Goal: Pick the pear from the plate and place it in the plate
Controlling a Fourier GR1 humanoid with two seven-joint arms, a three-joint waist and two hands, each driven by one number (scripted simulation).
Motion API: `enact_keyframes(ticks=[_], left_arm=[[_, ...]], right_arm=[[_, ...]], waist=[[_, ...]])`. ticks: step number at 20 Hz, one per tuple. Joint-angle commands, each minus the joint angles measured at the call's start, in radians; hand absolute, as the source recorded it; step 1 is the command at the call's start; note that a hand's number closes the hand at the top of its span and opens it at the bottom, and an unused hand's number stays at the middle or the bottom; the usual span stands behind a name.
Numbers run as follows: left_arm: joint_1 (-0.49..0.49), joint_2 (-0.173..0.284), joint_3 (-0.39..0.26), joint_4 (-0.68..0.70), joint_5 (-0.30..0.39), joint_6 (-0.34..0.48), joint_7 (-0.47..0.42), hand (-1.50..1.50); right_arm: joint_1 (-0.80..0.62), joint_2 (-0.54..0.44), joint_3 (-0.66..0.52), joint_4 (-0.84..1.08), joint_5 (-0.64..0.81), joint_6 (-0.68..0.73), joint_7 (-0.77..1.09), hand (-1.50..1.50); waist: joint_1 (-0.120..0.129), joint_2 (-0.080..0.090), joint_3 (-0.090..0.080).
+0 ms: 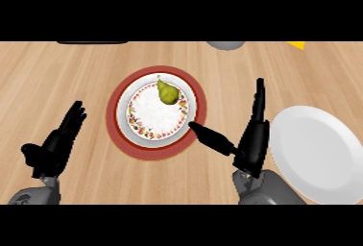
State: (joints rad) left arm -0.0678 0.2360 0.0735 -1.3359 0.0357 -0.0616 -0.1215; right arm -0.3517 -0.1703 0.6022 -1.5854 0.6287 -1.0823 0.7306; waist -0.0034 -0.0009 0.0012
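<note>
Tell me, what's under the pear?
The pear sits on a white plate with a flowery rim. Under that plate lies a round red mat, showing only as a ring around it. What the plate covers in the middle can't be seen.

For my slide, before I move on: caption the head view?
Pear on patterned plate; open right hand between it and white plate; left hand open.
</note>
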Motion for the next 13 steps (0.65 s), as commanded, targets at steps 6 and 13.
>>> enact_keyframes(ticks=[6,13], left_arm=[[0.073,-0.017,-0.001,-0.019,-0.017,-0.008,-0.041,0.00],[0.022,-0.041,-0.007,0.008,-0.063,0.020,-0.024,0.00]], right_arm=[[0.275,-0.205,0.071,-0.148,-0.337,-0.042,-0.388,-1.50],[0.375,-0.172,-0.074,-0.083,-0.562,0.084,-0.750,-1.50]], waist=[[0.008,0.003,0.000],[0.003,0.002,0.000]])
